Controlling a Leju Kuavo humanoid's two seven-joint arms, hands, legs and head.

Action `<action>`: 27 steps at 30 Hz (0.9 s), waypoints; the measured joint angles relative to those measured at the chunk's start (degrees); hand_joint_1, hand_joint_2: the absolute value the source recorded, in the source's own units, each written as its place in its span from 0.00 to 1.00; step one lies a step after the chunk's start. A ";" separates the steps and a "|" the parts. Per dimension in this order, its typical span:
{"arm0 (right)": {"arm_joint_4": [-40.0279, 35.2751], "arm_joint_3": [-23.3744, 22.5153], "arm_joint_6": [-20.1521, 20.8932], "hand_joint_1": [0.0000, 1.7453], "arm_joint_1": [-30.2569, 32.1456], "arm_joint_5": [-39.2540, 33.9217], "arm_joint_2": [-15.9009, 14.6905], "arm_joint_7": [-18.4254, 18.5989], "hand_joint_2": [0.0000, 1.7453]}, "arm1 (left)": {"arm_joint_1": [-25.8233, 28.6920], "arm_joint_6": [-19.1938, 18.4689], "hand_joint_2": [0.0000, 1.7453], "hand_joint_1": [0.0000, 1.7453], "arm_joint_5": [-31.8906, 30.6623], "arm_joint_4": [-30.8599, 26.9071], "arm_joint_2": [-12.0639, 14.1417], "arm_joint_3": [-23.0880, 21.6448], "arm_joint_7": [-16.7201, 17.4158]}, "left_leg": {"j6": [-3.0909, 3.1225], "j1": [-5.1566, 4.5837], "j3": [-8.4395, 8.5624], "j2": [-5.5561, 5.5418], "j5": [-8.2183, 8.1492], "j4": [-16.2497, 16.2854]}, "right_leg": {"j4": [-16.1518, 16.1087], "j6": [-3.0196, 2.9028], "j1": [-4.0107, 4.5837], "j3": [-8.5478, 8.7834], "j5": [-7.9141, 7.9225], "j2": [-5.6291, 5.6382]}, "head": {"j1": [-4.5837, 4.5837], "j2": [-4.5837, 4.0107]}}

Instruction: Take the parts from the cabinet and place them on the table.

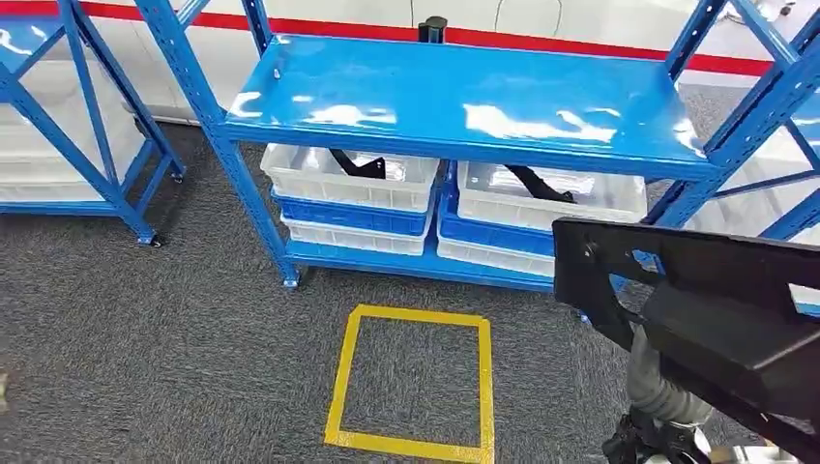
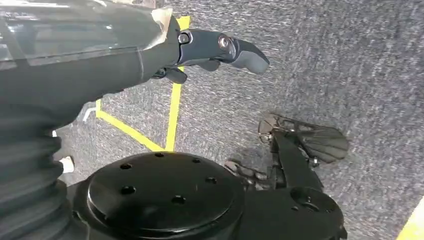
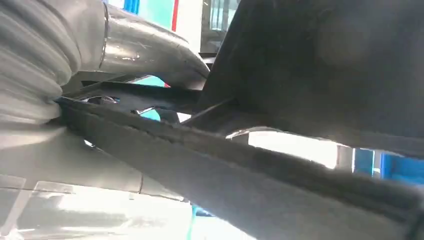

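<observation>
A large black bracket-like part [image 1: 696,300] fills the lower right of the head view, raised in front of the blue cabinet [image 1: 464,97]. My right hand [image 3: 145,50] grips it; in the right wrist view the part [image 3: 300,60] lies across the hand and hides the fingers. Two more black parts stay on the cabinet's lower shelf, one [image 1: 360,165] in the left white bin [image 1: 290,174] and one [image 1: 537,184] in the right white bin [image 1: 619,198]. My left hand [image 2: 215,50] hangs over the grey carpet, holding nothing, its thumb stretched out.
A yellow taped square [image 1: 338,387] marks the carpet in front of the cabinet. Blue and white bins [image 1: 353,217] are stacked under the top ones. A second blue rack [image 1: 97,116] stands to the left. The cabinet's top shelf is bare.
</observation>
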 joint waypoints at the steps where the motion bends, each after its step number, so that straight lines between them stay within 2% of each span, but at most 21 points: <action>1: -0.02 0.00 -0.04 1.00 -0.06 0.30 0.02 0.02 1.00 | -0.25 0.17 1.00 0.00 -0.09 -0.02 0.00 -0.20 0.17 | -0.40 -0.35 -0.62 -0.55 0.26 0.25 | -5.21 -0.66 0.17 4.09 -1.52 1.11 | 0.05 0.00; 2: -0.13 -0.04 -0.19 1.00 0.02 0.50 0.07 -0.02 1.00 | -0.43 0.37 1.00 0.00 -0.13 -0.02 0.00 -0.51 0.55 | -0.71 -0.54 -0.54 -0.46 0.84 0.28 | -6.64 -1.27 0.33 4.21 -2.24 1.33 | -0.22 0.00; 4: -0.15 -0.15 -0.31 1.00 0.10 1.01 0.13 0.00 1.00 | -0.45 0.48 1.00 0.00 -0.18 -0.02 0.07 -0.74 0.74 | -1.01 -0.55 -0.63 -0.86 1.80 0.08 | -6.33 -1.70 0.55 3.46 -1.90 0.64 | -0.17 0.00; 5: -0.15 -0.20 -0.39 1.00 0.08 1.12 0.20 0.00 1.00 | -0.44 0.61 1.00 0.00 -0.24 -0.02 0.22 -0.77 0.72 | -1.16 -0.46 -0.98 -1.14 2.02 0.11 | -6.47 -2.38 -0.40 3.21 -1.50 0.18 | -0.09 0.00; 6: -0.17 -0.26 -0.44 1.00 -0.04 1.38 0.39 0.00 1.00 | -0.46 0.64 1.00 0.00 -0.39 -0.02 0.22 -0.90 0.68 | -1.53 -0.23 -1.27 -0.92 0.44 0.94 | -6.48 -2.90 -0.55 3.02 -1.12 -0.45 | -0.22 0.00; 7: -0.17 -0.30 -0.44 1.00 0.00 1.53 0.50 0.00 1.00 | -0.51 0.66 1.00 0.00 -0.55 -0.04 0.20 -1.05 0.66 | -1.99 -0.18 -1.79 -0.59 -2.51 3.23 | -6.48 -3.56 -0.56 2.83 -0.82 -0.81 | -0.37 0.00; 9: -0.17 -0.39 -0.44 1.00 0.01 1.99 0.59 0.00 1.00 | -0.76 0.64 1.00 0.00 -0.59 -0.07 0.22 -1.25 0.61 | -2.82 0.04 -4.04 -0.28 -8.36 12.21 | -6.43 -3.94 -0.42 2.39 -0.50 -1.99 | -0.41 0.00; 10: -0.17 -0.46 -0.42 1.00 0.01 2.12 0.61 0.00 1.00 | -0.86 0.66 1.00 0.00 -0.63 -0.07 0.20 -1.33 0.57 | -3.09 0.14 -4.81 -0.23 -9.75 16.27 | -6.37 -4.02 -0.33 2.22 -0.37 -2.63 | -0.41 0.00; 11: -0.17 -0.48 -0.42 1.00 0.01 2.21 0.68 0.00 1.00 | -0.89 0.68 1.00 0.00 -0.68 -0.07 0.22 -1.47 0.57 | -3.24 0.25 -4.49 -0.12 -9.67 18.01 | -6.30 -3.98 -0.31 2.10 -0.33 -3.14 | -0.46 0.00; 13: -0.17 -0.48 -0.24 1.00 -0.01 2.30 0.74 0.00 1.00 | -0.73 0.90 1.00 0.00 -0.77 -0.07 0.22 -1.77 0.61 | -3.39 0.73 -0.66 0.34 -6.83 13.69 | -6.16 -3.91 -0.32 2.15 -0.32 -4.14 | -0.44 0.00; 14: -0.17 -0.48 -0.20 1.00 -0.13 2.32 0.74 -0.02 1.00 | -0.53 1.12 1.00 0.00 -0.83 -0.07 0.22 -2.06 0.61 | -3.39 1.01 2.28 1.18 -4.56 8.49 | -6.10 -3.88 -0.33 2.63 -0.33 -4.54 | -0.41 0.00; 15: -0.17 -0.48 -0.15 1.00 -0.19 2.34 0.79 -0.07 1.00 | -0.18 1.36 1.00 0.00 -0.98 -0.07 0.22 -2.34 0.61 | -3.28 1.13 4.51 2.77 -3.12 3.61 | -6.09 -3.77 -0.13 2.46 -0.39 -4.95 | -0.41 0.00; 16: -0.17 -0.52 -0.15 1.00 -0.27 2.34 0.79 -0.13 1.00 | 0.17 1.38 1.00 0.00 -1.03 -0.07 0.00 -2.41 0.61 | -3.03 0.29 5.32 4.59 -3.82 2.93 | -5.96 -3.37 0.31 1.61 -0.29 -5.25 | -0.57 0.00; 17: -0.17 -0.52 -0.13 1.00 -0.31 2.36 0.81 -0.17 1.00 | 0.47 1.44 1.00 0.00 -1.05 0.00 0.26 -2.45 0.44 | -2.28 -0.01 4.71 4.64 -3.39 2.48 | -5.68 -2.99 0.53 1.46 -0.03 -5.63 | -0.61 0.00; 20: -0.17 -0.52 0.06 1.00 -0.54 2.47 0.83 -0.37 1.00 | 0.44 1.44 1.00 0.00 -1.27 -0.02 0.28 -2.62 -0.06 | -1.69 -0.30 3.77 2.76 -3.16 1.83 | -5.81 -2.31 0.53 1.16 0.12 -7.56 | -0.68 0.02; 21: -0.17 -0.52 0.13 1.00 -0.91 2.54 0.79 -0.39 1.00 | 0.42 1.44 1.00 0.00 -1.36 -0.04 0.13 -2.75 -0.19 | -0.96 0.59 5.24 1.27 -4.06 -1.09 | -5.08 -2.04 0.39 0.07 -1.02 -5.24 | -0.44 0.00; 22: -0.17 -0.52 0.20 1.00 -1.11 2.54 0.68 -0.48 1.00 | 0.33 1.44 1.00 0.00 -1.38 -0.04 0.11 -2.95 -0.28 | -0.31 0.47 4.94 0.27 -3.91 -1.00 | -2.83 -2.33 0.25 -1.39 -2.16 -2.69 | -0.33 0.02; 23: -0.17 -0.50 0.30 1.00 -1.03 2.54 0.68 -0.52 1.00 | 0.23 1.44 1.00 0.00 -1.44 -0.07 0.07 -3.08 -0.39 | -0.02 0.46 4.67 -0.12 -3.72 -1.09 | 1.74 -2.74 0.12 -3.70 -3.83 -1.40 | -0.17 0.00; 25: -0.04 -0.52 0.35 1.00 -0.83 2.56 0.52 -0.52 1.00 | 0.24 1.42 1.00 0.00 -1.47 -0.07 0.00 -3.26 -0.48 | 0.11 0.43 4.54 -1.29 -3.65 -1.08 | 11.21 -2.87 0.09 -8.45 -6.17 -0.57 | -0.06 0.00; 26: 0.02 -0.52 0.35 1.00 -0.85 2.56 0.46 -0.52 1.00 | 0.23 1.40 1.00 0.00 -1.51 -0.07 -0.04 -3.39 -0.57 | 0.11 0.42 4.57 -1.92 -3.64 -0.99 | 13.65 -2.51 0.11 -9.98 -6.12 -0.42 | -0.06 0.00; 27: 0.04 -0.52 0.35 1.00 -0.86 2.56 0.37 -0.52 1.00 | 0.22 1.31 1.00 0.00 -1.53 -0.07 -0.09 -3.45 -0.63 | 0.11 0.43 4.65 -2.63 -3.65 -0.84 | 12.75 -1.90 0.06 -9.92 -4.92 -0.39 | -0.11 0.02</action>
